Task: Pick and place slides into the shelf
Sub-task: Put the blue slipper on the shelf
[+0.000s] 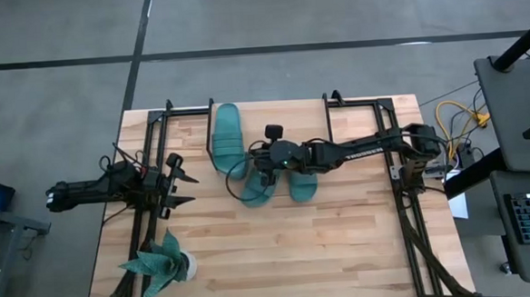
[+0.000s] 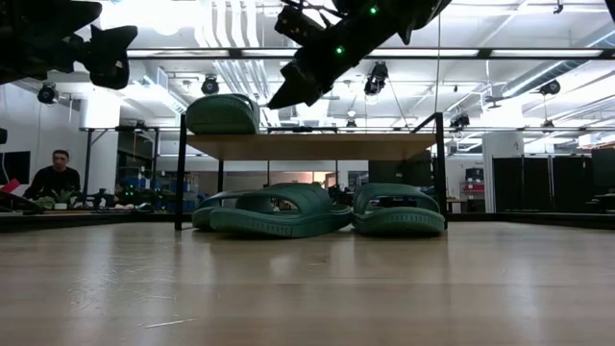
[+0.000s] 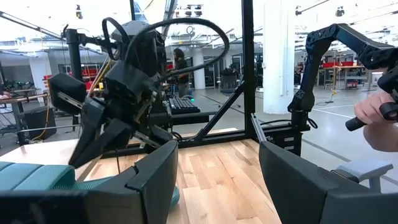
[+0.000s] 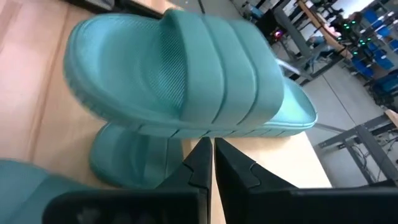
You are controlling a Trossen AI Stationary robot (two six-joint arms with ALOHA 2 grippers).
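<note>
Hovering above the shelf (image 1: 264, 167) at mid-surface, the right gripper (image 4: 208, 158) has its jaws clenched on nothing, tips nearly meeting just short of the slide on top (image 4: 180, 74). That slide rests flat on the plank; judged a finished placement. Beneath, three more slides (image 2: 288, 213) lie on the surface (image 2: 307, 288) between the wire legs, overlapping, probably awaiting tidying. Farther off, the left gripper (image 1: 178, 182) waits by the frame, jaws released. A potted plant (image 1: 162, 263) stands near that arm.
</note>
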